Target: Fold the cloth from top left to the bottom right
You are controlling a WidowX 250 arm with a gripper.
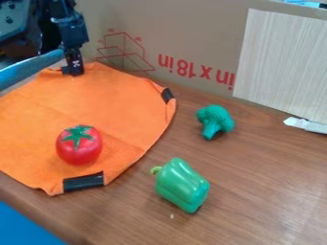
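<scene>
Camera view: orange cloth with a tomato on it, black gripper at its upper edge

We look down at a slant on a brown wooden table [256, 201]. An orange cloth [83, 105] lies spread out from seven to eleven o'clock, running past the left side of our view. The black gripper [74, 72] points down at the cloth's upper edge, between ten and eleven o'clock; we cannot tell whether it is open, closed or gripping the fabric. A small white mark shows on it.

Red printing and a red line drawing cover part of the cardboard [191, 28] at twelve o'clock. A pale wood-grain board [281, 62] stands at two o'clock.

The cloth's edge carries one black patch [167, 95] near twelve o'clock and another black patch [83, 182] between seven and eight. A red tomato [79, 150] sits on the cloth at eight o'clock. To the cloth's right, a strip of bare wood separates it from green toy broccoli [216, 118] at three o'clock and a green pepper [182, 185] between five and six.
</scene>
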